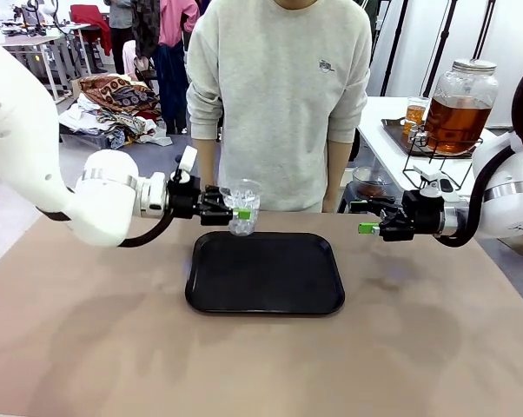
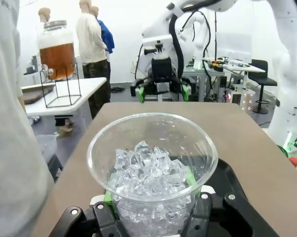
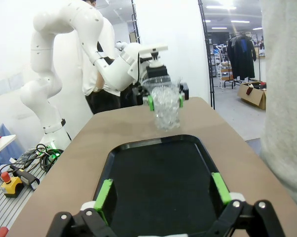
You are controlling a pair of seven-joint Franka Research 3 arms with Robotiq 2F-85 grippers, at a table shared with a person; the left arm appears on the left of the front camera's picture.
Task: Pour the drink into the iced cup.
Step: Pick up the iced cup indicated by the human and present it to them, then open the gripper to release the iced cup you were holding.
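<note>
Holding iced cup low in clamped left claw, just beyond tray's far edge; likely light, thin-walled, slick: squeeze gently. With right claw spread wide, empty; drink off in jar, far right.

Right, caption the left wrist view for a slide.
Left gripper shut on a clear plastic cup of ice, right gripper open opposite.

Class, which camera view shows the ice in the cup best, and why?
The left wrist view: it looks into the cup from close above, so single ice pieces show. The front view shows it small, side-on; the right wrist view, farther off beyond the tray.
</note>
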